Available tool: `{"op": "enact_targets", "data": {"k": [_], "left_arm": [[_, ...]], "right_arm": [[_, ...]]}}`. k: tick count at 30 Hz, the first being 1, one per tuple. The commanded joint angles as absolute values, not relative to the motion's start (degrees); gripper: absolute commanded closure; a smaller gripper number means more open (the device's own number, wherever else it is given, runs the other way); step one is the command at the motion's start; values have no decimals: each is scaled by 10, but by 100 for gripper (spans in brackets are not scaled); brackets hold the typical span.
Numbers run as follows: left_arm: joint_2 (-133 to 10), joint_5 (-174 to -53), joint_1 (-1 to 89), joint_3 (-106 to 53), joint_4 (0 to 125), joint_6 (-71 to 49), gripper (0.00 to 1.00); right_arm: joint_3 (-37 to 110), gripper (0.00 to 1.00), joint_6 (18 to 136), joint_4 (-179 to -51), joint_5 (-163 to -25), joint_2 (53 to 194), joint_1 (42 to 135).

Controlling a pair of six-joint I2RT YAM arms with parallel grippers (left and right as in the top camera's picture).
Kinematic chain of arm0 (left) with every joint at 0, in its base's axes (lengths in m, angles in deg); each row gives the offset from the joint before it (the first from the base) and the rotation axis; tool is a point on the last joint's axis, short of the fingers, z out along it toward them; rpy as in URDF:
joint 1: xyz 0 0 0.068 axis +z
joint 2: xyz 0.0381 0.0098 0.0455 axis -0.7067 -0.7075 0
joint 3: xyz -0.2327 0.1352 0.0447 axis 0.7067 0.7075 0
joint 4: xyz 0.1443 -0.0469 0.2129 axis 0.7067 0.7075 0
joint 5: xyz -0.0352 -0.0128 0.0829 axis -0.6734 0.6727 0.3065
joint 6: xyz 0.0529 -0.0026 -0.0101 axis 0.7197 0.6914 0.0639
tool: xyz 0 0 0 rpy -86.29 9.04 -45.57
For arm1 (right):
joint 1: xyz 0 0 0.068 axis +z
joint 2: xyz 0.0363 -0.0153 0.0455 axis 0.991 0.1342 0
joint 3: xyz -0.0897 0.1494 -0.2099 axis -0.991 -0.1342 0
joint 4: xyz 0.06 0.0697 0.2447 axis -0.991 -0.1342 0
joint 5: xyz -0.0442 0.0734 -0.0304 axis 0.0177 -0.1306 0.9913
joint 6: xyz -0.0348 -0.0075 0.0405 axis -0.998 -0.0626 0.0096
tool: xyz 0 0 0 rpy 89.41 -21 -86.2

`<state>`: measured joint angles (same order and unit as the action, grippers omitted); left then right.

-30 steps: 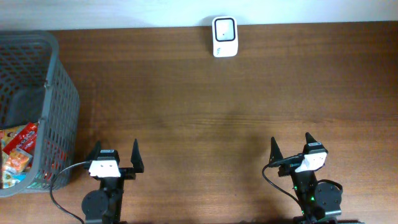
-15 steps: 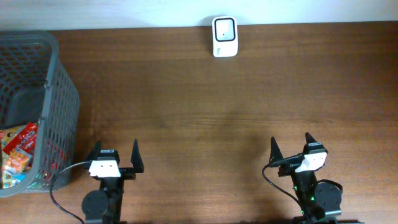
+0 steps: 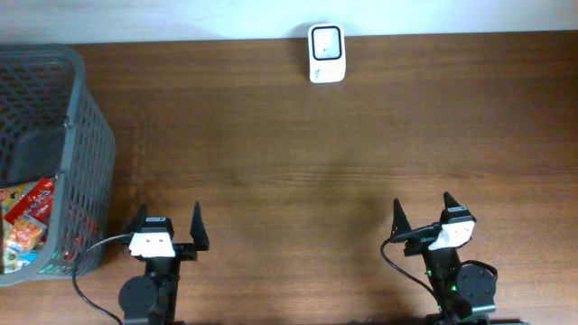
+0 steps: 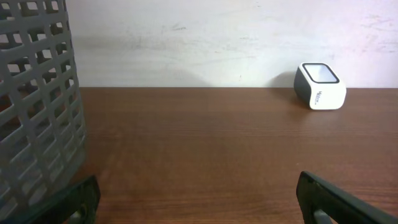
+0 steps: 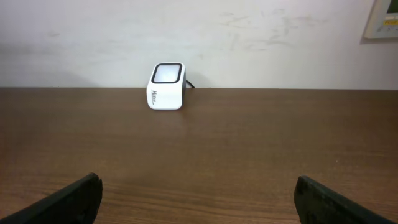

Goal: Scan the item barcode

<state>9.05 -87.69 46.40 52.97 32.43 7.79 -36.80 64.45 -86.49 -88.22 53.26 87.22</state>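
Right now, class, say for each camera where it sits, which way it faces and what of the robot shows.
Overhead: above the table, looking straight down; left end effector and right end effector show at the bottom edge.
Left wrist: low, facing the far wall past the basket; its own fingers show at the bottom corners.
Right wrist: low, facing the same wall; its fingers show likewise.
Shared: all three see the barcode scanner.

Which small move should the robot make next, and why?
Probably the left gripper should move left and over the grey basket toward the snack packets inside: it stands open and empty, the basket is on its side, and no item is at the barcode scanner yet.
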Motion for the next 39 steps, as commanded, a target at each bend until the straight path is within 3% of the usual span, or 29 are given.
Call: {"op": "enact_targets", "data": {"k": [1, 5, 7, 11, 13, 16, 19, 21, 24, 27, 29, 32, 35, 39], "left_arm": [[94, -999, 466, 530, 259, 85, 1], [94, -1074, 466, 508, 91, 85, 1], [82, -1070, 466, 442, 105, 122, 1], [-64, -1029, 466, 197, 320, 152, 1], [-195, -1068, 466, 52, 462, 152, 1], [-318, -1210, 466, -45, 523, 152, 1], [-397, -1203, 466, -94, 535, 146, 1], [-459, -1136, 466, -178, 618, 125, 1], [-623, -951, 466, -437, 881, 126, 1], [-694, -883, 468, -519, 917, 92, 1], [-712, -821, 534, -527, 911, -38, 1], [-725, -823, 703, -527, 901, -128, 1], [-726, -822, 799, -527, 878, -135, 1], [-751, -751, 840, -525, 879, -135, 1]], "right_arm": [[-373, 2, 647, -866, -877, 530, 875], [-373, 2, 647, -866, -877, 530, 875], [-373, 1, 647, -866, -877, 530, 875], [-373, 2, 647, -866, -877, 530, 875], [-373, 2, 647, -866, -877, 530, 875], [-373, 2, 647, -866, -877, 530, 875], [-373, 1, 647, -866, -877, 530, 875], [-373, 2, 647, -866, -877, 530, 875], [-373, 2, 647, -866, -877, 530, 875], [-373, 2, 647, -866, -877, 530, 875], [-373, 2, 647, -866, -877, 530, 875], [-373, 2, 647, -866, -877, 530, 875], [-373, 2, 647, -866, -877, 530, 875], [-373, 2, 647, -866, -877, 530, 875]]}}
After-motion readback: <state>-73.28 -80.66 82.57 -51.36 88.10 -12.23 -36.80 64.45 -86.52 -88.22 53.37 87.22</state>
